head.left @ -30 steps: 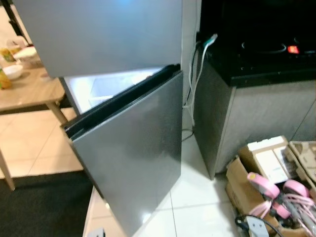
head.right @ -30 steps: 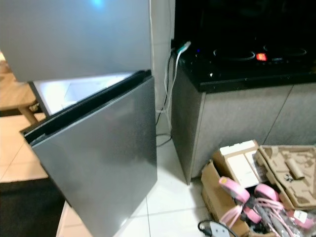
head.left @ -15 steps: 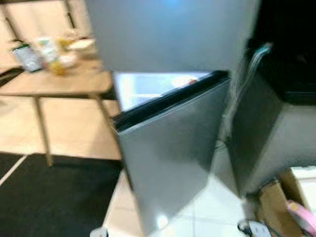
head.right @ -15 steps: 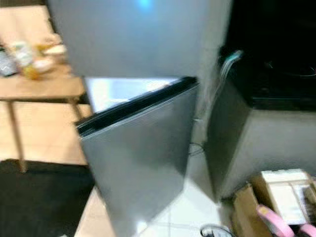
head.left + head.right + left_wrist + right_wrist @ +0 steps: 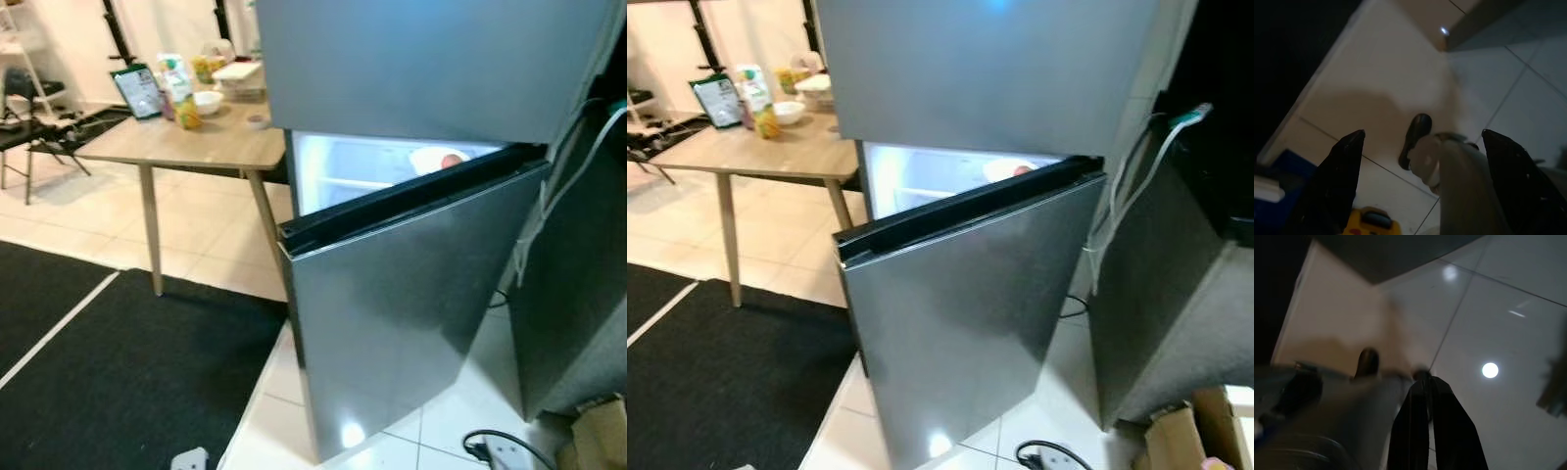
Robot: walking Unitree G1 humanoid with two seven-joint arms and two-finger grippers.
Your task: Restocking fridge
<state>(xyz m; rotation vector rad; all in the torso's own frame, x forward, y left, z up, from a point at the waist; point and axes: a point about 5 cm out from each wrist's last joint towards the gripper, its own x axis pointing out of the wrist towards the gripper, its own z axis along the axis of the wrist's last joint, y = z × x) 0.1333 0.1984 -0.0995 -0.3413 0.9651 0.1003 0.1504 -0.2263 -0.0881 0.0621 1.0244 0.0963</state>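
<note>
Turning left, the view now shows more of the table (image 5: 186, 147) with food (image 5: 174, 86), far left of the fridge (image 5: 431, 59), whose lower door (image 5: 402, 294) hangs ajar. Left end effector (image 5: 1420, 161) is spread wide and empty; right end effector (image 5: 1432, 421) is closed, empty.

One fridge (image 5: 411, 294) stands in the middle of the scene, with two doors: one upper door (image 5: 421, 59) at 12 o'clock and one lower door (image 5: 402, 323) swung ajar. One pale round item (image 5: 436, 160) lies in the lit compartment. One wooden table (image 5: 196, 145) stands at 10 o'clock, carrying one white bowl (image 5: 207, 100), one green packet (image 5: 139, 90), and a few more items too small to count. One black mat (image 5: 108, 372) lies at 8 o'clock. Two pale cables (image 5: 1122, 211) hang at 3 o'clock.
</note>
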